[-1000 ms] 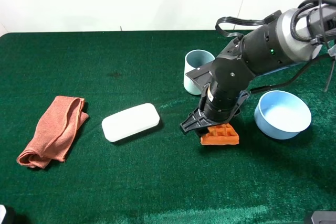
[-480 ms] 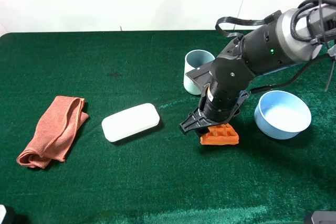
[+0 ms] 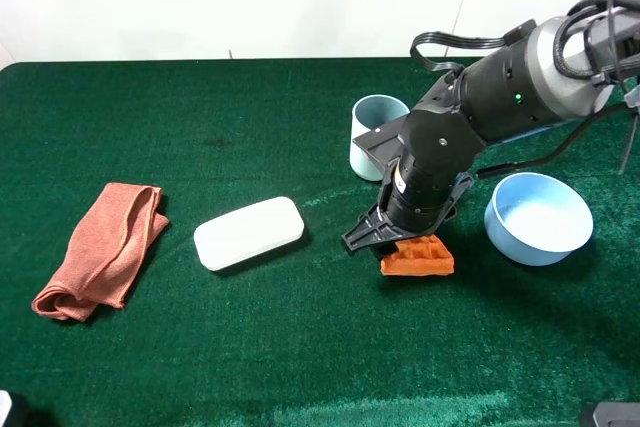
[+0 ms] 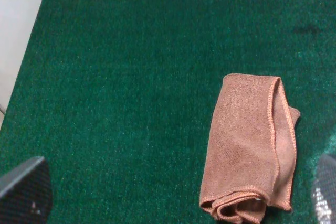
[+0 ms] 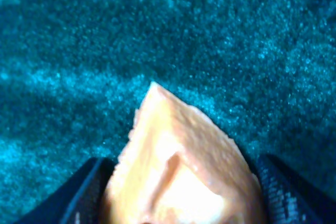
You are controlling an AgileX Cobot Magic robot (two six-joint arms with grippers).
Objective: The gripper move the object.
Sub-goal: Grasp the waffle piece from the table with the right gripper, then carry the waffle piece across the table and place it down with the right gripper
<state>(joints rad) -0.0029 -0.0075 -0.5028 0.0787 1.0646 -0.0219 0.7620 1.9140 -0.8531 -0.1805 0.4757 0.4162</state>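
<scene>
The orange waffle wedge (image 3: 420,256) with a square grid lies on the green table, right of centre. My right gripper (image 3: 400,240) stands right over it, its black body hiding the wedge's far-left part. In the right wrist view the wedge (image 5: 178,161) fills the gap between the two black fingers (image 5: 86,192), which sit against its sides. My left gripper (image 4: 173,190) shows only as two fingertips (image 4: 23,190) far apart over bare table, open and empty, near the rust-orange cloth (image 4: 252,145).
A pale blue cup (image 3: 375,132) stands just behind the right arm. A light blue bowl (image 3: 538,217) sits to the right of the wedge. A white rounded block (image 3: 248,232) lies mid-table. The folded cloth (image 3: 100,247) lies at the left.
</scene>
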